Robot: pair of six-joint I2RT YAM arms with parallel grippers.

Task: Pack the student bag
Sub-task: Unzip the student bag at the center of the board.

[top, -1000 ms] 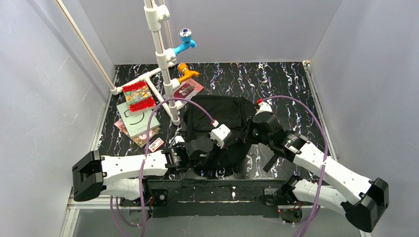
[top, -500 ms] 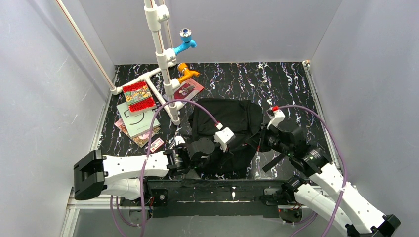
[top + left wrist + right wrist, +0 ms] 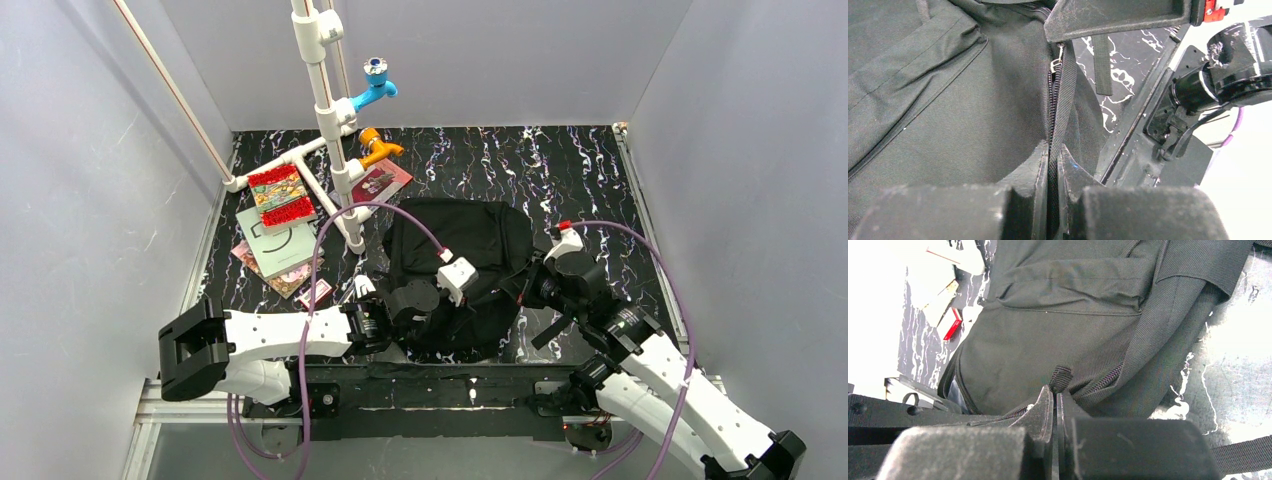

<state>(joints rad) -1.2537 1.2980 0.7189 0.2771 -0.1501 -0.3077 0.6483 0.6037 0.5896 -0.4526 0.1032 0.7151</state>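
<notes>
The student bag (image 3: 462, 250) is a black backpack lying flat at the table's near middle, between the two arms. My left gripper (image 3: 432, 303) is over the middle of its near part. In the left wrist view my left gripper (image 3: 1053, 148) is shut on the bag's zipper edge (image 3: 1055, 100). My right gripper (image 3: 524, 286) is at the bag's near right corner. In the right wrist view my right gripper (image 3: 1054, 391) is shut on a black webbing tab (image 3: 1061, 377) next to the zipper (image 3: 1100, 383). The bag (image 3: 1048, 330) fills that view.
A white pipe stand (image 3: 325, 110) with a blue tap (image 3: 374, 88) and an orange tap (image 3: 379, 148) stands at the back left. Books (image 3: 281, 250), a red studded block (image 3: 280, 195), a red booklet (image 3: 381, 180) and a small red card (image 3: 315, 292) lie left of the bag.
My right arm has swung back to the right, pulling the bag's right side with it; the bag now lies wider and flatter. My left gripper has shifted slightly right, still holding.
</notes>
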